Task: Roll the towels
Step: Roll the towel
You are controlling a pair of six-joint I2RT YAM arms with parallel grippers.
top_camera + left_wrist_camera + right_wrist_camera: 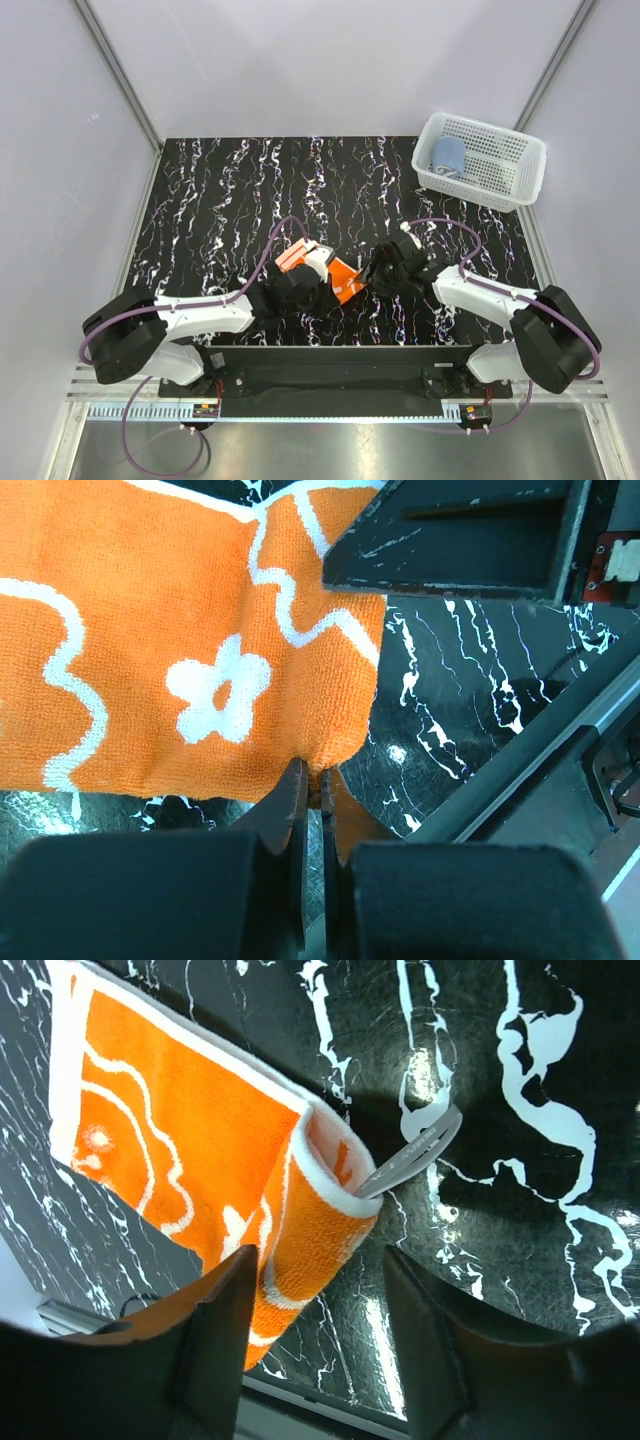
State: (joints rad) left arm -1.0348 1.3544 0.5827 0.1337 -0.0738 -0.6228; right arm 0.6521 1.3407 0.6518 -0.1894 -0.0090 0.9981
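The orange towel with white flower pattern lies near the front middle of the black marble table, between my two grippers. My left gripper is shut on its near edge; the left wrist view shows the jaws pinching the cloth. My right gripper is open. In the right wrist view the towel's folded end, with a grey loop tag, sits between the jaws against the left finger. The light blue towel lies rolled in the basket.
The white mesh basket stands at the far right corner of the table. The table's front edge rail runs close in front of the towel. My right gripper's black body hangs just past the towel in the left wrist view.
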